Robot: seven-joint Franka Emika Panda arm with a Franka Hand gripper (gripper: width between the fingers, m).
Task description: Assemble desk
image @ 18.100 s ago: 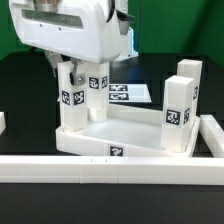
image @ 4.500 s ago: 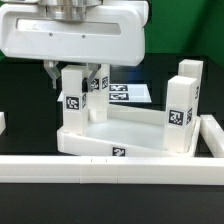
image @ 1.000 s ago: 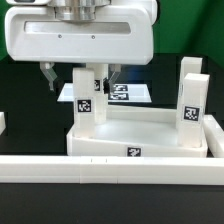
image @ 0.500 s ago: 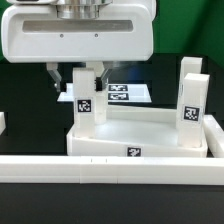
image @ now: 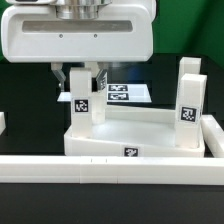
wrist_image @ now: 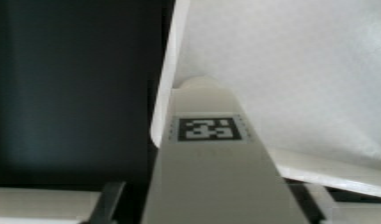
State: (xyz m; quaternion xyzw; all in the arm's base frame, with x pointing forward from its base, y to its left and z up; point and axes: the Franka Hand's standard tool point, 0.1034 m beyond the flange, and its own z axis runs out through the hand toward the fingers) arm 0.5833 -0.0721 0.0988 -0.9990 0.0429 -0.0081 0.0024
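**Desk assembly: fingers clamped on an upright leg at the tray corner**

Item 1, fingers (image: 79, 78): narrowed and pinching the upper part of a leg (image: 81, 98), one dark finger (image: 62, 78) on each side of it. The broad white arm housing (image: 78, 38) sits directly above.

Item 2, held leg: white, square in section, long axis vertical. Black-and-white tag faces the exterior camera. Its lower end stands at the tray's near corner on the exterior view's left; whether it is seated there cannot be told.

Item 3, desk top (image: 135, 140): white tray with raised rim, lying flat on the black worktop (image: 30, 125), long axis running across the exterior view. Small tag on its near wall.

Item 4, second leg (image: 189, 100): upright at the tray's corner on the exterior view's right, tag facing the camera, well apart from the fingers.

Item 5, marker board (image: 128, 94): flat on the worktop behind the tray.

Item 6, long white rail (image: 110, 170): across the front, near the tray.

Views: the exterior view alone shows the second leg and board. The wrist view alone looks down the held leg's (wrist_image: 212, 150) length at close range, tag plain, dark finger tips (wrist_image: 114, 200) at either side, white tray surface (wrist_image: 293, 90) beyond
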